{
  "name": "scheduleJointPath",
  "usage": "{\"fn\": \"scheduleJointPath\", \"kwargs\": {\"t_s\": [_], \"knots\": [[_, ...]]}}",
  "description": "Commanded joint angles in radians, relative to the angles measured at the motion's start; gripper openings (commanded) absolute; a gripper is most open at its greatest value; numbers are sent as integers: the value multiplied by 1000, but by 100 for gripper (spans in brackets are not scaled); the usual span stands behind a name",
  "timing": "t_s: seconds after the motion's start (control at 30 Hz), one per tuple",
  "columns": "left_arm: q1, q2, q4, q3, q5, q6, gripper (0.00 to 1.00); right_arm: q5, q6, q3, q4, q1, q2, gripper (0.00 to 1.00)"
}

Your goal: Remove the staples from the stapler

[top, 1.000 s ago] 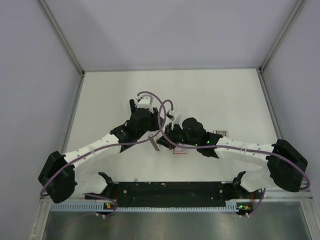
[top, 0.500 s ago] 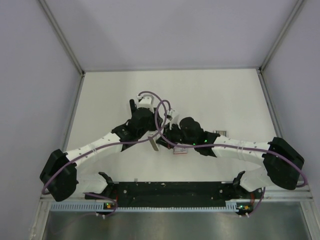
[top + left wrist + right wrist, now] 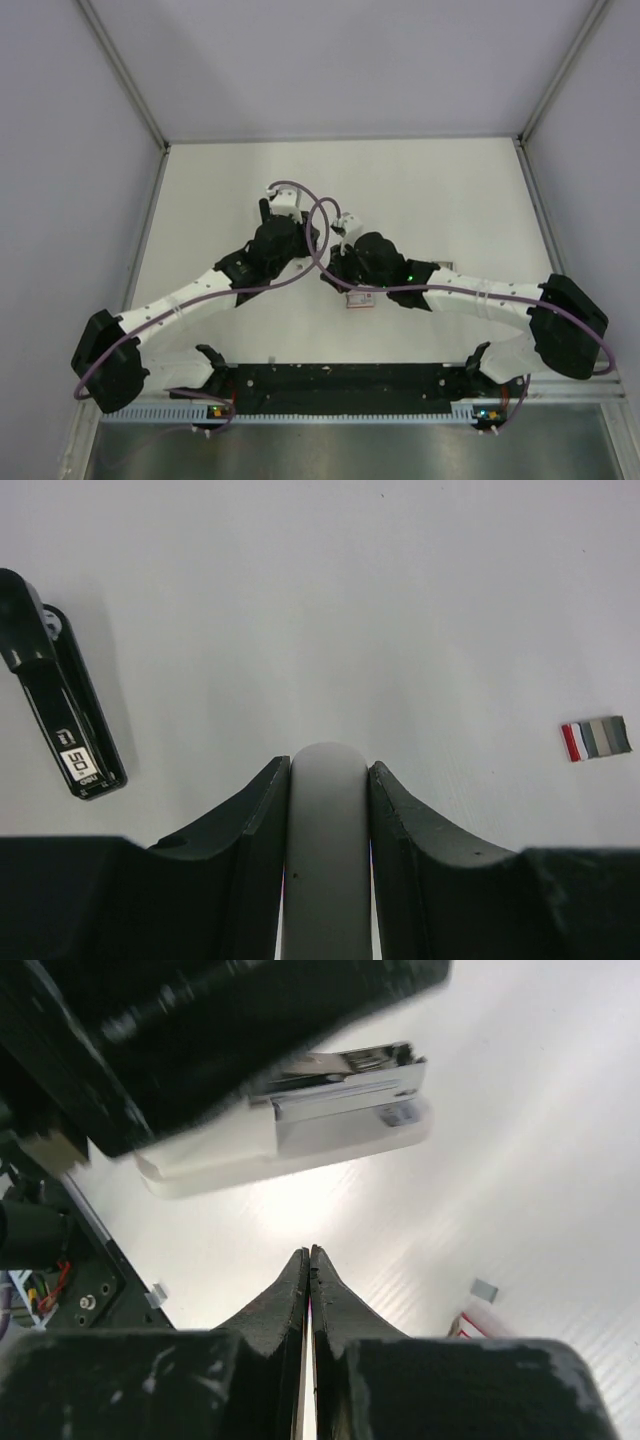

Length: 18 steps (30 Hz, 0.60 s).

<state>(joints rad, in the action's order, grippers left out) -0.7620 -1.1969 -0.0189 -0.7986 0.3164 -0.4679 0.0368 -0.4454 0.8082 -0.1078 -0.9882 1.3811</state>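
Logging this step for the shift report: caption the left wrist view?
Left gripper shut on the pale stapler; black tool at left, red-and-grey piece at right, both on the table.

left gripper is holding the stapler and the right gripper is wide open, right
Not quite. The right gripper is shut, not wide open, with nothing visible in it; the right wrist view shows this. The left gripper does hold the stapler.

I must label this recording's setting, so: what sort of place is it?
Probably a robot test cell in a lab: a plain white table walled by blank panels in metal framing, with the left arm and right arm mounted at its near edge.
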Motion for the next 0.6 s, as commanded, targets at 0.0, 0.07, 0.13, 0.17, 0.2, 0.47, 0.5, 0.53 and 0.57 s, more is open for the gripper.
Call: {"fn": "scheduleJointPath", "kwargs": {"t_s": [0.0,0.07,0.13,0.17,0.2,0.47,0.5,0.53,0.57], "knots": [[0,8,112,-7,171,81,0,-97,16,28,46,-13,-54,0],[1,-24,120,-31,226,113,0,-112,16,11,51,-15,-70,0],[3,-73,134,-66,274,149,0,-127,10,-9,54,-15,-89,0],[4,-105,132,-91,303,156,0,-130,5,-17,59,-15,-100,0],[7,-137,119,-124,332,158,0,-132,1,-27,60,-15,-109,0],[87,-371,183,-283,405,230,0,-147,-24,-121,77,-13,-208,0],[98,-397,194,-301,400,236,0,-144,-27,-132,79,-13,-221,0],[111,-424,207,-316,398,245,0,-141,-30,-142,79,-15,-235,0],[122,-449,239,-326,404,262,0,-138,-35,-153,76,-13,-247,0]]}}
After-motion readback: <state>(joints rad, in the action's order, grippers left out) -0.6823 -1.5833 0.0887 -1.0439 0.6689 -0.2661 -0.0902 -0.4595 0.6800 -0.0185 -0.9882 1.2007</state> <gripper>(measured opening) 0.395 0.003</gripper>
